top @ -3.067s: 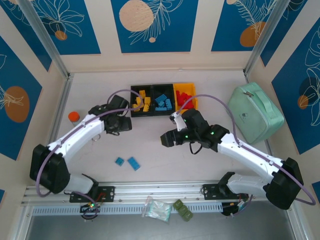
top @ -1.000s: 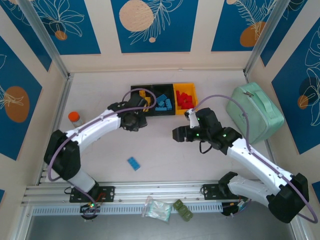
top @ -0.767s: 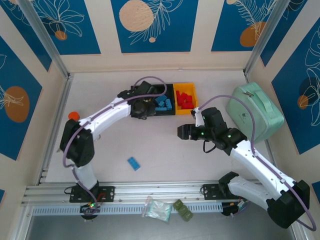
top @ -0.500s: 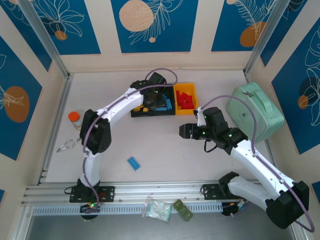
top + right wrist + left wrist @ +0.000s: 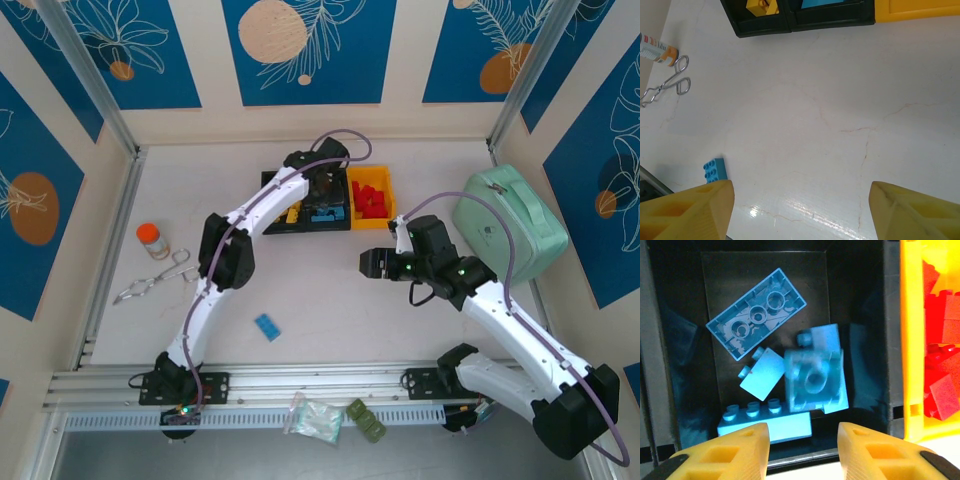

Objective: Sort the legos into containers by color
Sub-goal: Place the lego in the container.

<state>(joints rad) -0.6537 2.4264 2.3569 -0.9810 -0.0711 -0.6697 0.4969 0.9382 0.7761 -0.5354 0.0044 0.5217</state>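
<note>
One blue lego (image 5: 266, 327) lies alone on the near table (image 5: 340, 310), well apart from the containers (image 5: 300, 228). Where are your tools?

— My left gripper (image 5: 801, 434) hangs over the middle black bin (image 5: 892, 340), fingers spread, pinching nothing. A blurred blue brick (image 5: 815, 382) shows among the blues (image 5: 757, 315) below. I reckon it's dropping in.

— And the right?

— My right gripper (image 5: 800, 200) hovers above bare table, spread wide, empty. I'd lift the left straight up so it misses the yellow bin (image 5: 910, 315) of reds (image 5: 940, 315). Then I'd send an arm down square over that stray, jaws across its short sides.
</note>
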